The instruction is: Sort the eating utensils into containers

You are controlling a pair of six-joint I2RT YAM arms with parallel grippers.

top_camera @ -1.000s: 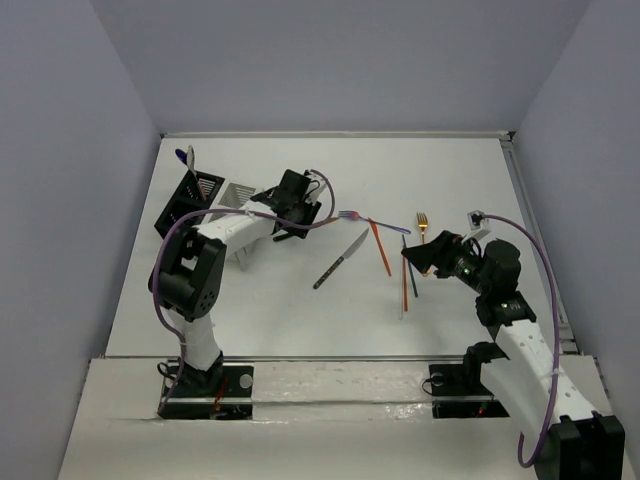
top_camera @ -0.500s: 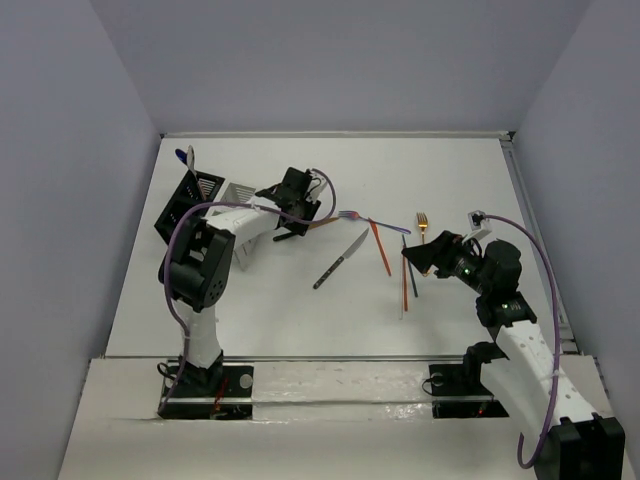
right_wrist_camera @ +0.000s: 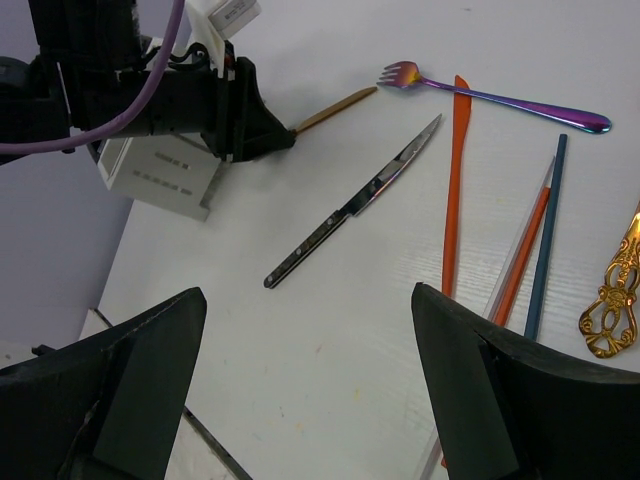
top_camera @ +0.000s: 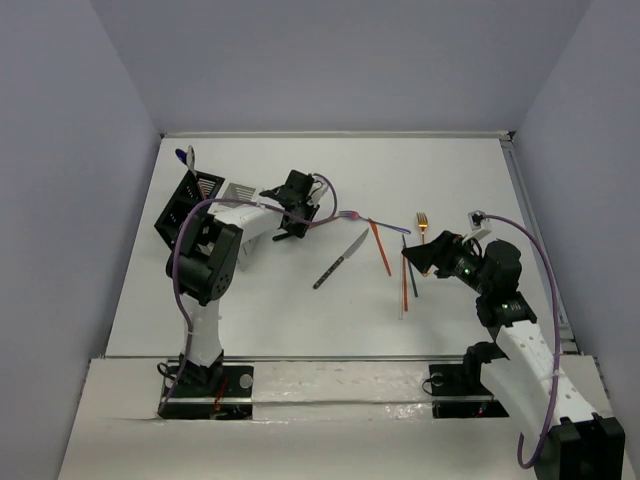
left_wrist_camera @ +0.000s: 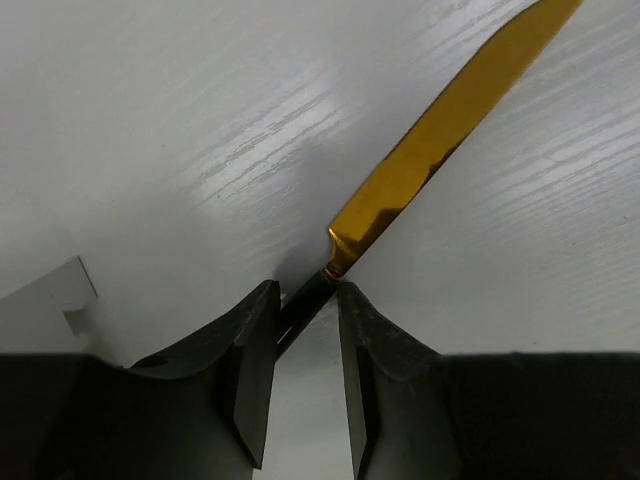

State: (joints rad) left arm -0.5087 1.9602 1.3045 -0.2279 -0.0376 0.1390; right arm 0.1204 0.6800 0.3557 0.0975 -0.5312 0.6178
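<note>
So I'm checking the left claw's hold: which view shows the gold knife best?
The left wrist view: the gold knife fills the frame, its dark handle between the left claw fingers. The right wrist view shows only its gold blade poking out from the claw. In the top external view it is a thin sliver.

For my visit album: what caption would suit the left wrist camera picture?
Left gripper closing its fingers on the dark handle of a gold knife lying on the white table.

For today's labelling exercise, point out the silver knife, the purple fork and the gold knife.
silver knife [right_wrist_camera: 352, 203], right wrist view, mid-length where blade meets handle.
purple fork [right_wrist_camera: 500, 98], right wrist view, middle of the handle.
gold knife [left_wrist_camera: 440, 140], left wrist view, middle of the blade.
</note>
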